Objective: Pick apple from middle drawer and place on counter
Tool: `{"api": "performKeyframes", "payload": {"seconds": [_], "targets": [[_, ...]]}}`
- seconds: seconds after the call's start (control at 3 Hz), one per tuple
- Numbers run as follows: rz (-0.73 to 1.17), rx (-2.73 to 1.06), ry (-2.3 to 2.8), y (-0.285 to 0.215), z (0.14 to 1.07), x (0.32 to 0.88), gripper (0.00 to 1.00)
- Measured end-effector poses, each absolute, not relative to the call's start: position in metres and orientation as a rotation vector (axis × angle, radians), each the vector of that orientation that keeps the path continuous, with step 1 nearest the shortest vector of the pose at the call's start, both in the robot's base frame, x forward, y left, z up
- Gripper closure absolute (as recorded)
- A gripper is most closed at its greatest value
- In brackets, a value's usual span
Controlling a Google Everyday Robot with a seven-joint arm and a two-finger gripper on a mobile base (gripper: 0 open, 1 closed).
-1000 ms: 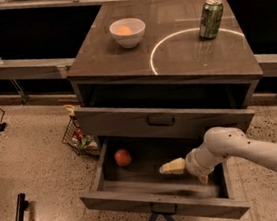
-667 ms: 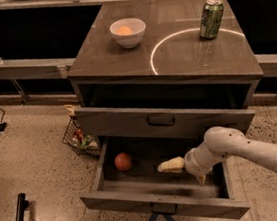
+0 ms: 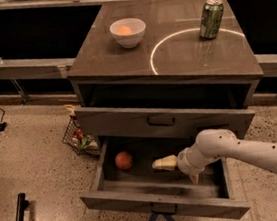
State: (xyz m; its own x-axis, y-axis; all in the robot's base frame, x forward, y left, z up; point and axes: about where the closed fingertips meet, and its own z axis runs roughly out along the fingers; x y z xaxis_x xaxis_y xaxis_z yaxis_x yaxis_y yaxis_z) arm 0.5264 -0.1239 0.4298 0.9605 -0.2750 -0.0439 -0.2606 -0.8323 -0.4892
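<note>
**While the round red-orange apple [image 3: 123, 160] lies in the open grey wooden middle drawer [image 3: 159, 201], the pale two-finger tool [image 3: 178, 171] hangs inside it, apart from the fruit**

The middle drawer stands pulled out from the cabinet. Its dark handle [image 3: 164, 208] sits on the front panel, with two blue crossed strips [image 3: 161, 219] just below. The apple rests on the drawer's floor in its left half, near the left wall, touching nothing else that shows.

The tool is at the end of a white arm [image 3: 254, 151] that comes in over the drawer's right side. It sits inside the drawer, right of the middle and low over the floor. One pale finger [image 3: 164, 163] points toward the apple and the other toward the drawer's front wall. They appear spread with nothing between them, though the dim drawer makes this hard to judge. A strip of bare drawer floor separates the nearer fingertip from the apple.

Directly above the drawer is a second grey drawer [image 3: 124, 119] with a dark handle. Higher up, the dark grey-brown glossy square surface [image 3: 117, 59] tops the cabinet, marked with a thin white ring [image 3: 152, 60] over the drawer's right half. A round white bowl [image 3: 128, 38] holding a small pale-orange fruit [image 3: 124, 30] stands on the surface above the drawer's left half, outside the ring. A green metal can [image 3: 211, 18] stands upright above the drawer's right end. On the speckled floor just left of the drawer sits a wire basket [image 3: 79, 137] of coloured items.
</note>
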Motion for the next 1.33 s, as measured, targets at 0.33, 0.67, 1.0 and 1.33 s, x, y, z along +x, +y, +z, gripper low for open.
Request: {"api": "performKeyframes", "payload": {"seconds": [0.33, 0.67, 1.0, 1.33], "targets": [[-0.021, -2.582, 0.480, -0.121, 0.429, 0.528, 0.00], [-0.088, -2.584, 0.446, -0.112, 0.433, 0.530, 0.00], [-0.191, -2.556, 0.370, -0.082, 0.434, 0.549, 0.00], [-0.259, -2.531, 0.292, -0.049, 0.432, 0.571, 0.00]]}}
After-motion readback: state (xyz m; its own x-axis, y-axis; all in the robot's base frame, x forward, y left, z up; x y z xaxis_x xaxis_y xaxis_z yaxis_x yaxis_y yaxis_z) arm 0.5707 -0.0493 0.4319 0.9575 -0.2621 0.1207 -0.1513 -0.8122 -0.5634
